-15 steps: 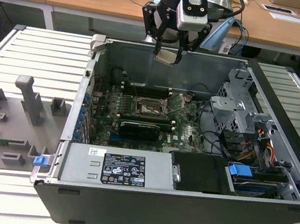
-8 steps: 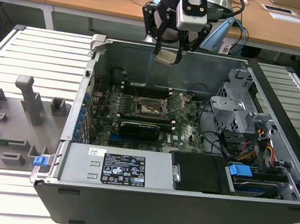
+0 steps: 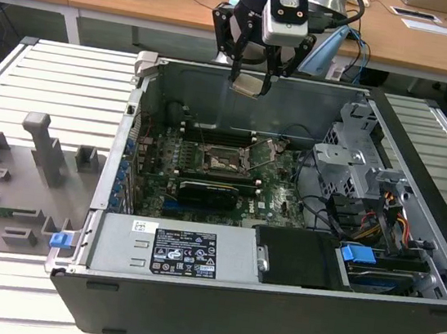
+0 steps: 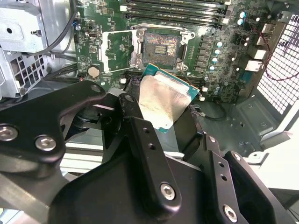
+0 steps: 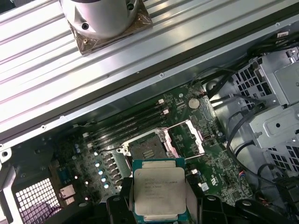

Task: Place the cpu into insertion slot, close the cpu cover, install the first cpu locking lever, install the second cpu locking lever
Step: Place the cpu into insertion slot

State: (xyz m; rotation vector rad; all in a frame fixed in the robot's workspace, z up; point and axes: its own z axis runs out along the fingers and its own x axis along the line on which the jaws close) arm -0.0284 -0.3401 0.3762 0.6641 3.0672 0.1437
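Gripper point(image 3: 250, 78): pinching the cpu point(image 3: 247, 84) by two opposite edges, one finger on each side; both wrist views confirm the grip.
Cpu position: in the air, well above the slot point(image 3: 226, 163) and off toward the far wall of the case point(image 3: 201, 90); I judge it not yet over the slot.
Cpu attitude: tilted against the slot's plane in the exterior view, metal face toward both wrist cameras.
Slot: bare, with its dark centre exposed and nothing seated in it.
Cover point(image 5: 187, 140): swung open, lying just beside the slot and clear of its opening.
Levers: I cannot make them out with confidence.
Task standing: first step in hand; in my judgement none is complete.
Risk, slip: the hold is on thin edges only, so a jolt could let the cpu rotate or drop onto the board point(image 3: 205, 183) beside the slot.
Risk, tilt: if the cpu reaches the slot at this angle, one corner would land first and could bend the contacts.
Risk, orientation: I cannot read the corner marking against the slot, and a wrong turn would stop it seating flat.
Risk, offset: a small sideways error would rest an edge on the slot's rim, and pressing then would do damage.
Risk, cover: the fingers straddle the cpu, so one could clip the open cover beside the slot.
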